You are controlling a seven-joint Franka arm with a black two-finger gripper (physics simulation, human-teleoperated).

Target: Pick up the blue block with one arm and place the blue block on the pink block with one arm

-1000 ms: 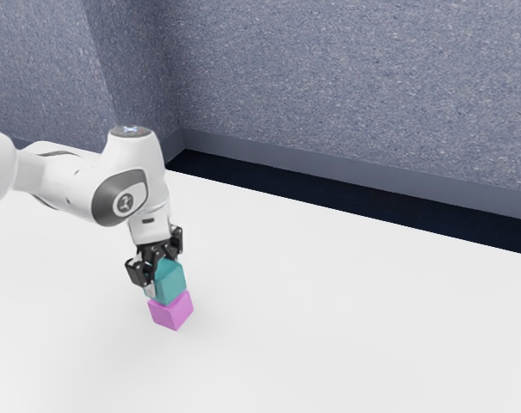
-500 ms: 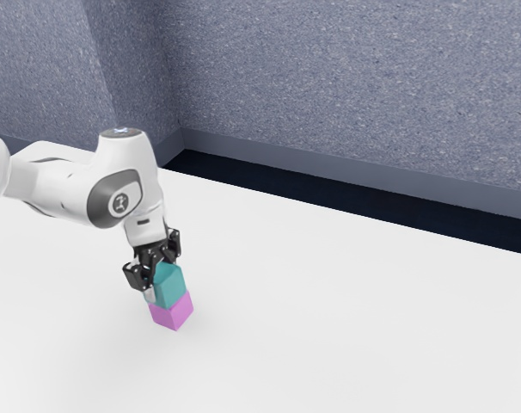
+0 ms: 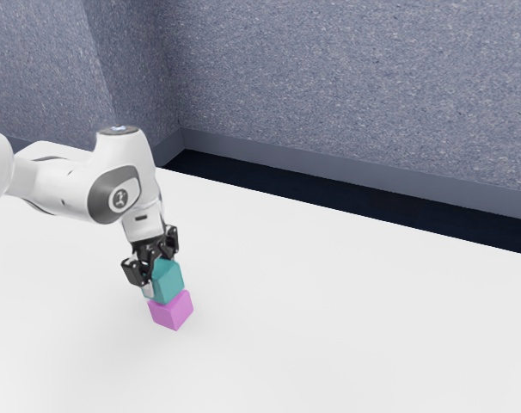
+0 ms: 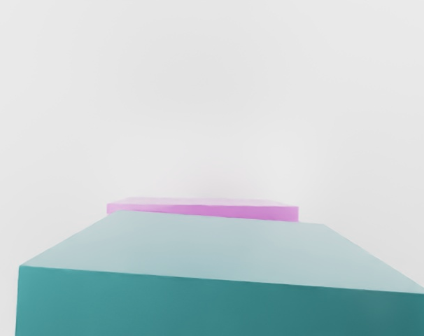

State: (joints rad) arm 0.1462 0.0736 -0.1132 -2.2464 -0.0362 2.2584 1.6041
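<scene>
The black gripper pinches the blue block between its two fingers, one on each side. The block hangs just above the pink block, not touching it. Around the blocks the white table lies open, with the grey wall well behind.

The white table bears one thing directly: the pink block, lying flat toward the exterior view's lower left.

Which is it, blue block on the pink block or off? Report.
Off: the blue block is held just above the pink block, not resting on it.
</scene>
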